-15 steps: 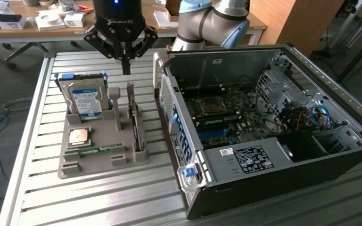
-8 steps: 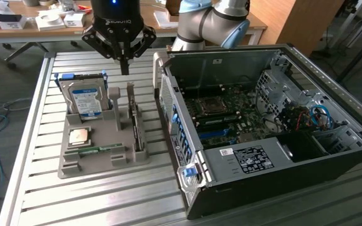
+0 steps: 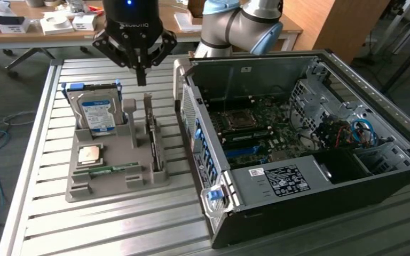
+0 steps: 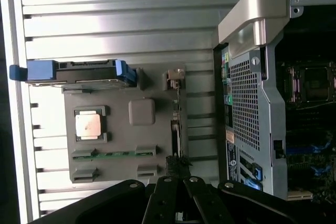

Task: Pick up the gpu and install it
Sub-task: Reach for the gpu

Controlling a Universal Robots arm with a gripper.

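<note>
The hand (image 3: 141,80) is hanging clenched and empty, fingertips pressed together, over the far end of the grey tray (image 3: 116,184). The gpu (image 3: 151,136) is standing on edge in a slot of that tray, on the side nearest the open computer case (image 3: 298,181), untouched. A hard drive (image 3: 96,113) is standing upright beside it, and everything is resting on the slatted metal worktop (image 3: 105,229).
</note>
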